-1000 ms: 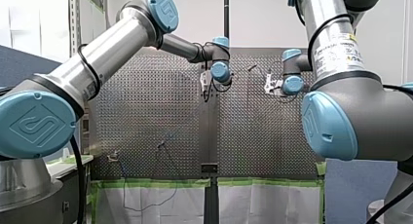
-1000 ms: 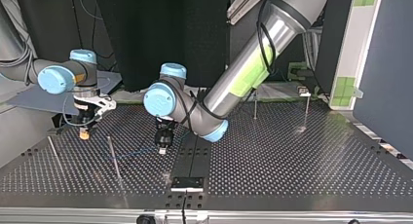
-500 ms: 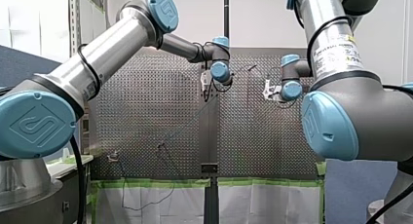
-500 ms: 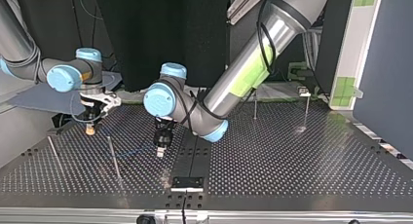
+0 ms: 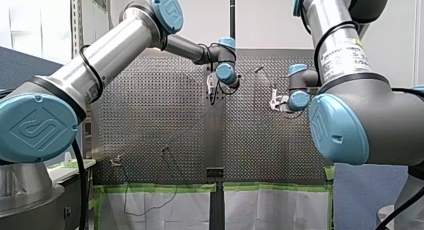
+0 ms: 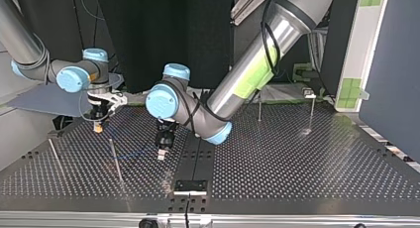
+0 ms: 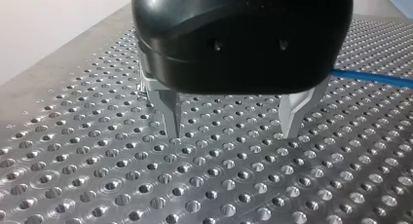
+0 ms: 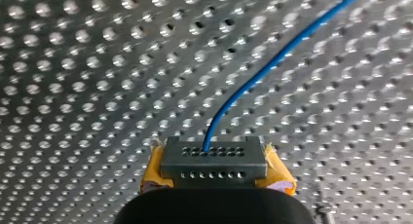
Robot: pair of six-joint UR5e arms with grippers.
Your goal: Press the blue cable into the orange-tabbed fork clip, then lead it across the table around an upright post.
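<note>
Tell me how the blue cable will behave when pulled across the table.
Probably floppy: the blue cable bends in a loose curve away from my right gripper. Likely light, being so thin. It may slide easily on the metal table.

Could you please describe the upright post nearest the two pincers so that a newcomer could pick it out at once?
On the perforated table in the top view, find my left pincer near the middle and my right pincer, gripping the blue cable, further left. The post is the thin metal rod between them; the other three rods all stand outside that pair.
</note>
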